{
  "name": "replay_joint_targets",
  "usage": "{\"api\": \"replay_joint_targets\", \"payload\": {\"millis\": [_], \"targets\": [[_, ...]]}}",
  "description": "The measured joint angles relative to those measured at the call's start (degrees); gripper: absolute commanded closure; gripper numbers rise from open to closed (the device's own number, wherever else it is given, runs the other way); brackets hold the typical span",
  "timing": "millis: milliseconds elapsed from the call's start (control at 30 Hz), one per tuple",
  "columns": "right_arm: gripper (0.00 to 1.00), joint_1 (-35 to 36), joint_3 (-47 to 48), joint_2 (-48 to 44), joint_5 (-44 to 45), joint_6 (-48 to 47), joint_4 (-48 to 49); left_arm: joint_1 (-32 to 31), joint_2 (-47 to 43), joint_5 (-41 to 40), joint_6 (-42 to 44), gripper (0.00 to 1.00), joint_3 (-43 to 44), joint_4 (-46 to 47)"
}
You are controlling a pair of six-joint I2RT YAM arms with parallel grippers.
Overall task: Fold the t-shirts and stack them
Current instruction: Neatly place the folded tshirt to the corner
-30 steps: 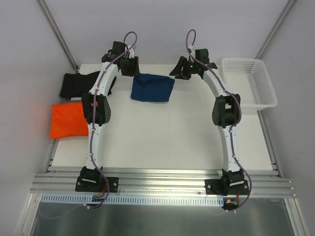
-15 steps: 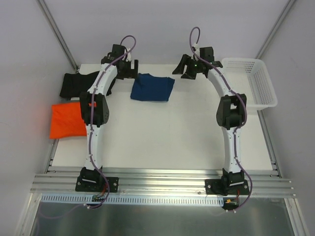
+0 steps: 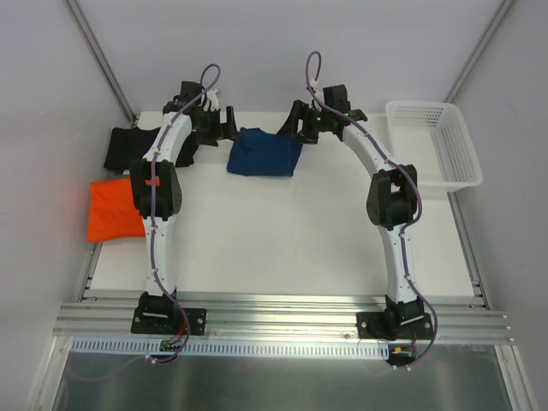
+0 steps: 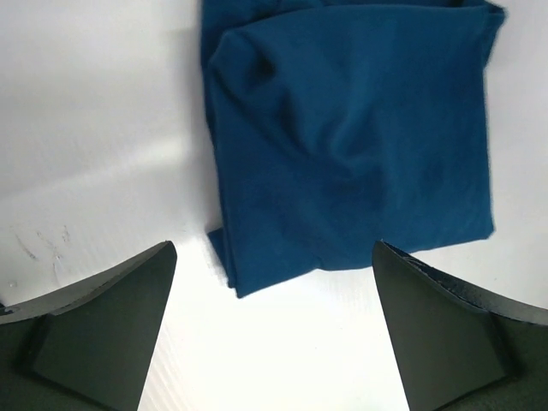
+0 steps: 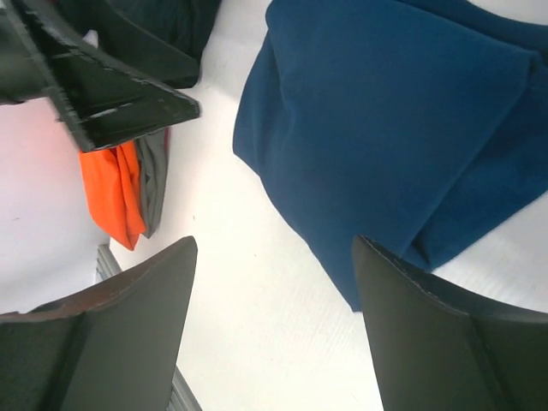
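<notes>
The orange shirt [image 3: 115, 211] and black shirt [image 3: 127, 147] lie at the left edge, and the folded navy shirt [image 3: 265, 154] sits mid-back. A pinch may catch only its top layer, so lifting would undo the fold. The left gripper [image 3: 226, 128] and right gripper [image 3: 293, 129] flank its far corners, both spread wide and empty.

No text, label, brand, number or sign can be read in any of the three views. The only marks are a few faint grey ones on the white table [image 4: 38, 244], near the left edge of the left wrist view. They are too small and smeared to tell whether they are characters.
</notes>
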Motion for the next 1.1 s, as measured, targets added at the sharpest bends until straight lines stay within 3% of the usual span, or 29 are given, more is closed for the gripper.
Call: {"api": "replay_joint_targets", "payload": {"millis": [267, 500, 633, 867, 1100], "targets": [[0.24, 0.59, 3.10, 8.68, -2.14, 5.18, 5.09, 2.08, 5.07, 2.03, -0.59, 0.01, -0.09, -0.59], [0.24, 2.08, 6.62, 17.09, -3.39, 9.88, 8.92, 2.01, 1.55, 2.25, -0.61, 0.01, -5.57, -0.57], [0.24, 2.45, 5.90, 16.98, -3.89, 10.95, 9.51, 2.01, -1.11, 2.21, -0.72, 0.01, -7.30, -0.79], [0.25, 1.55, -9.40, 8.87, -9.03, 12.35, 10.01, 2.16, -3.15, 2.32, -1.07, 0.01, -7.32, -0.50], [0.25, 0.26, -14.95, 5.35, -11.02, 12.11, 6.56, 2.56, 2.36, 5.97, -3.43, 0.03, -2.89, 0.33]]}}
